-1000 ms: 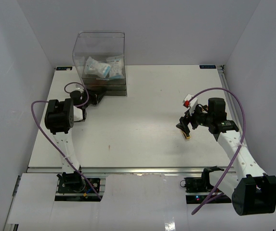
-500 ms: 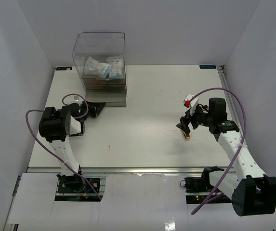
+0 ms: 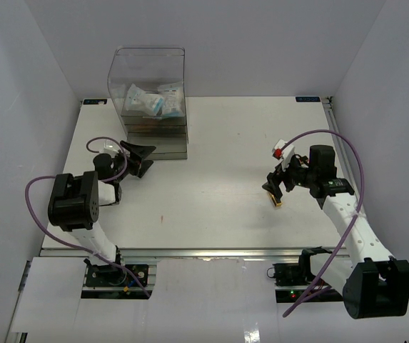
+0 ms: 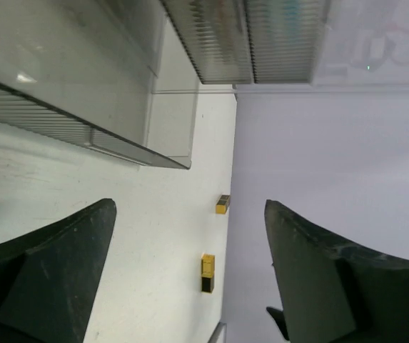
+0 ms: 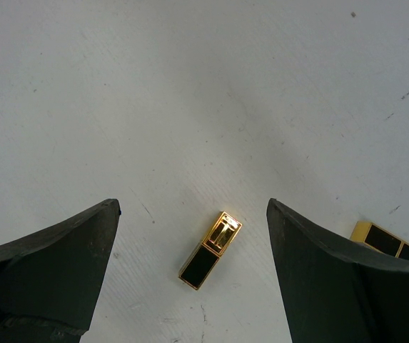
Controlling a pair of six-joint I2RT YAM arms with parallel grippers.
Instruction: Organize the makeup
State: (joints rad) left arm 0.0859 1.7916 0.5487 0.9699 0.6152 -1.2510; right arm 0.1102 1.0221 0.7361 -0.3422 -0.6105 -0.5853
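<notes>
Black-gold tube (image 5: 210,250) under spread right claw (image 5: 191,211); second tube (image 5: 388,244) cut off; left claw (image 4: 190,207) spread.

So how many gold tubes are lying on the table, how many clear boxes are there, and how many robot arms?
Gold tubes: 2
Clear box: 1
Robot arms: 2
Total: 5

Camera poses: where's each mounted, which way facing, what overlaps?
Top external: above and behind the bases, looking down on the table; both arms, left claw, right claw show.
Left wrist: low, facing the clear box and two gold tubes; own open fingers.
Right wrist: facing down at two gold tubes; own open fingers.
Shared: both wrist views likely see the same tubes.
</notes>
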